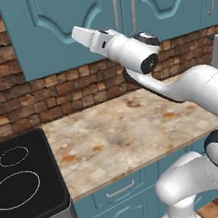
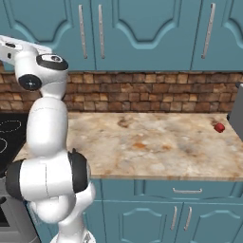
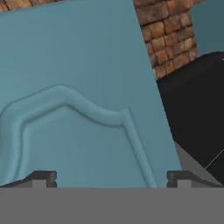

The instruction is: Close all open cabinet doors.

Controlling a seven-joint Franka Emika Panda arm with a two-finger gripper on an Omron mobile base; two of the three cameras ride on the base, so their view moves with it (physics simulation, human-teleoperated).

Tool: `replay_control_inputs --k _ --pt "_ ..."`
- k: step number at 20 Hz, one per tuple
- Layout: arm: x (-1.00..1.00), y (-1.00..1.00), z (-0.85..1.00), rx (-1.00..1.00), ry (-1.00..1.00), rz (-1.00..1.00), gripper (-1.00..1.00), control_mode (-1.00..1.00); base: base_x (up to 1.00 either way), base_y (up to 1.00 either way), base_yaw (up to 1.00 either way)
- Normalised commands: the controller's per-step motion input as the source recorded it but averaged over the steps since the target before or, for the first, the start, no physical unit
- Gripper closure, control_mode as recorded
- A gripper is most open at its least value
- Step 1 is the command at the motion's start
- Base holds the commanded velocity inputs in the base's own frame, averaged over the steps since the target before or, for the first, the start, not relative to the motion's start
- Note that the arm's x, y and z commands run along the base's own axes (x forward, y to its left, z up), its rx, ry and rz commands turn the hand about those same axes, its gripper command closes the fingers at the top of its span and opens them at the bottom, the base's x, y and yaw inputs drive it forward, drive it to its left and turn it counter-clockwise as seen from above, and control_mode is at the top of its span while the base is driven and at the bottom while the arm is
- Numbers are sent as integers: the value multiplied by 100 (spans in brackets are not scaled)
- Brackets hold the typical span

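Note:
Tall teal cabinet doors with arched panels hang above the counter. The left door (image 1: 55,24) carries a silver bar handle (image 1: 114,6) along its right edge, beside the neighbouring door (image 1: 163,0). In both base views the doors look level with one another, and I cannot tell whether any stands ajar. My gripper (image 1: 78,34) is raised to the lower part of the left door and points left at it. In the hand view that door's arched panel (image 3: 70,109) is very close, and my gripper (image 3: 111,179) is open, its fingertips (image 3: 41,178) far apart with nothing between them.
A marbled counter (image 1: 120,129) runs under the cabinets, backed by a brick wall (image 2: 142,90). A black stovetop (image 1: 20,182) sits at its left end. A small red object (image 2: 219,127) lies near a grey appliance (image 2: 236,114) at the right. Teal drawers (image 2: 187,191) are below.

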Motion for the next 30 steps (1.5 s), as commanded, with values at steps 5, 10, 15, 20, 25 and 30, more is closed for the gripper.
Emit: replay_control_inputs --k 5,10,15,20,25,30 --pt "-53 -17 100 17 29 -2 -100 -100 0 0 0" --pt "-42 -22 100 18 29 -2 -100 -100 0 0 0" --pt "-34 -25 100 21 25 -1 -100 -100 0 0 0" --pt "-34 -33 100 27 24 -2 -100 -100 0 0 0" --pt "-47 -44 99 36 22 -1 -100 -100 0 0 0" --pt "-66 -47 2 46 28 -1 -100 -100 0 0 0"
